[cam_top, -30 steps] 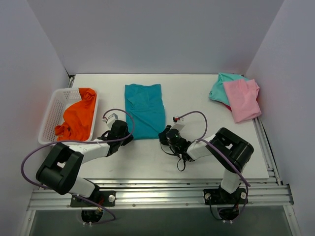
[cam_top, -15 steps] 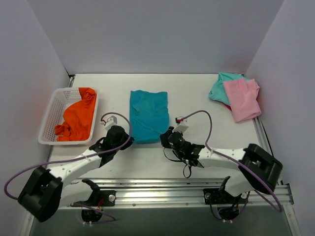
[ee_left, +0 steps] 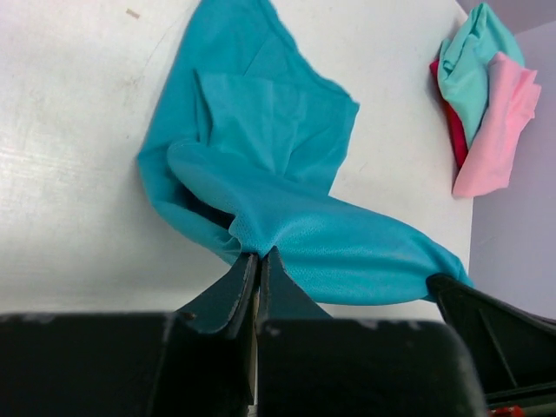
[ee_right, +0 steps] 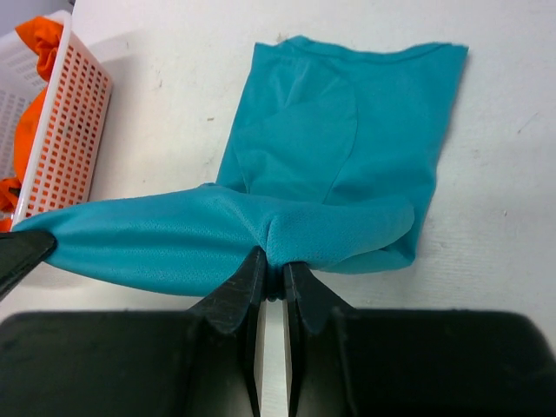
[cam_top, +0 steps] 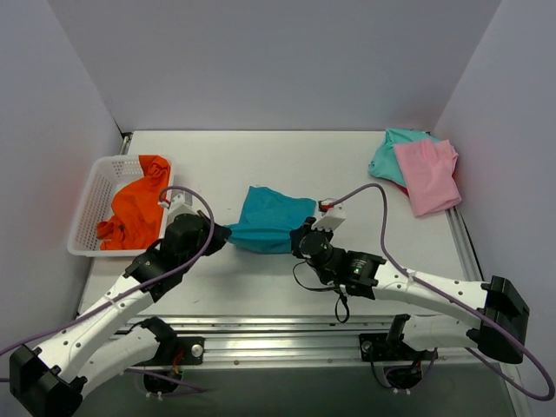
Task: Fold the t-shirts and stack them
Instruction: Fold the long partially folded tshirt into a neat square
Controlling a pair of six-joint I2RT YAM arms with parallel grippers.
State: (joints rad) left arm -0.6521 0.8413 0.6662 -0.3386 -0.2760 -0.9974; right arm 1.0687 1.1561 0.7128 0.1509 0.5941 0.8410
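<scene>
At far left the orange shirt (cam_top: 139, 204) lies in the basket (cam_top: 85, 213). Mid-table, the left gripper (ee_left: 257, 259) and right gripper (ee_right: 274, 263) each clamp the teal shirt (cam_top: 271, 221) by its near edge — stretched between them. At far right, the pink shirt (cam_top: 427, 174) overlaps the mint shirt (cam_top: 387, 153).

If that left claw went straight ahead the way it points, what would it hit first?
Probably the teal shirt itself: the left gripper is shut on its near edge, and the rest lies bunched right ahead.

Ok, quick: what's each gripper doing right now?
Left gripper: closed, pinching the near edge of the teal t-shirt.
Right gripper: closed, pinching the same teal t-shirt.
</scene>
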